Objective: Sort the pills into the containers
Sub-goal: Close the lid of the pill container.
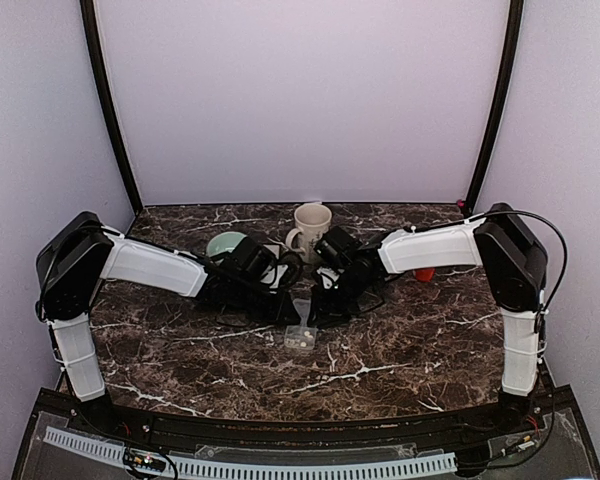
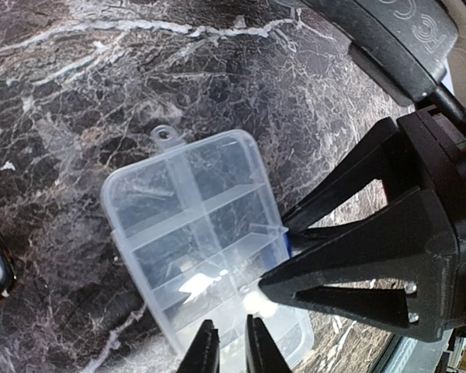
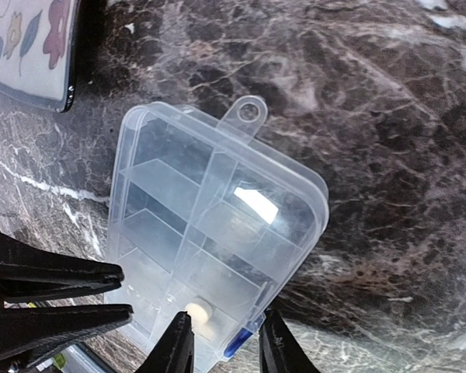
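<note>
Clear pill box [image 3: 217, 210] lies flat at centre of marble table [image 1: 400, 350], w/ both arms reaching in. R gripper [image 3: 226, 316] is over the end compartment opposite the hang tab. Its jaws are partly apart, straddling one pale pill [image 3: 198, 313] that rests inside, prob. just placed there. L gripper [image 2: 231, 322] has narrow jaws at the box edge, likely to steady it; whether it pinches cannot be told. Behind stand green bowl [image 1: 225, 243] and mug [image 1: 311, 228].

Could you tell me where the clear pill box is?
Top view: the clear pill box lies centrally on the marble table, beneath the left tool and right tool, in front of the mug.
</note>
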Robot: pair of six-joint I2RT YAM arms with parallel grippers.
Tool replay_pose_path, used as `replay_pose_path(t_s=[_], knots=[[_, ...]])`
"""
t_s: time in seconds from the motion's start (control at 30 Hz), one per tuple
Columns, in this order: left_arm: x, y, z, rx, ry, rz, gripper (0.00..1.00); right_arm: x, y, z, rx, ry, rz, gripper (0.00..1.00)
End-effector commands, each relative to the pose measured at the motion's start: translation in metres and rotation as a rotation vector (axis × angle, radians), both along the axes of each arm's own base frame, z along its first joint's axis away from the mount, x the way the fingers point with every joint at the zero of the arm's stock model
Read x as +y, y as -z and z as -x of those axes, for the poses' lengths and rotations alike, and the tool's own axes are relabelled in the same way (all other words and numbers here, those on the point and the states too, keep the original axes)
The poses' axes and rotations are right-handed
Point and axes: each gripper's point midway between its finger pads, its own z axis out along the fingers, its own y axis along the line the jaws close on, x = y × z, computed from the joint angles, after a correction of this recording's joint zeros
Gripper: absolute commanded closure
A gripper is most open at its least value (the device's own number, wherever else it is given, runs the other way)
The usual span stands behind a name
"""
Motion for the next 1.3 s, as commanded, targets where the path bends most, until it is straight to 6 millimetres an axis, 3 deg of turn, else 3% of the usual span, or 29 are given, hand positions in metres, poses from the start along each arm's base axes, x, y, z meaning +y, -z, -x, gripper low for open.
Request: replay_pose_path(t_s=[0.0, 0.37, 0.67, 0.77, 0.97, 1.27], knots=[[0.008, 0.007, 0.012, 0.035, 0.003, -0.021, 0.86, -0.019, 0.047, 0.03, 0.105, 0.001, 0.106, 0.73], [0.012, 0.019, 0.019, 0.063, 0.008, -0.032, 0.88, -0.018, 0.063, 0.042, 0.143, 0.006, 0.1, 0.73], [0.018, 0.028, 0.025, 0.087, -0.005, -0.036, 0.88, -0.02, 0.076, 0.049, 0.167, 0.016, 0.111, 0.86], [0.017, 0.021, 0.021, 0.066, -0.007, -0.036, 0.88, -0.021, 0.073, 0.048, 0.156, 0.018, 0.108, 0.85], [0.015, 0.002, 0.008, 0.011, -0.016, -0.05, 0.83, -0.018, 0.053, 0.036, 0.082, 0.016, 0.092, 0.68], [0.017, -0.027, -0.005, -0.061, -0.04, -0.063, 0.78, -0.015, 0.017, 0.016, -0.042, 0.02, 0.063, 0.65]])
